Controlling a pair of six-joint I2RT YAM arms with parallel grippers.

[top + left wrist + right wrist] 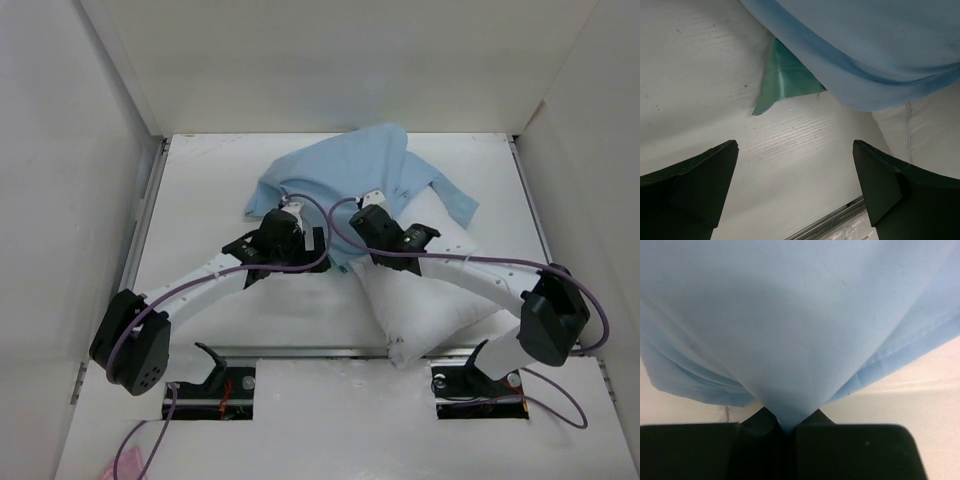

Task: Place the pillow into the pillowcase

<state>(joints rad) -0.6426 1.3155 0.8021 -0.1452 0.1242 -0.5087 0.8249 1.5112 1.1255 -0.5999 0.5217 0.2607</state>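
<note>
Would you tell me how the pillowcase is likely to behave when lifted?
Probably floppy: the pillowcase funnels into folds where the right hand pinches it. Likely light: it drapes thinly over the pillow. Its smooth blue face may be slippery.

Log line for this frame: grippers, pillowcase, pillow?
right gripper: shut on pillowcase | left gripper: open, empty, above table | pillow: mostly uncovered, not inserted
</note>
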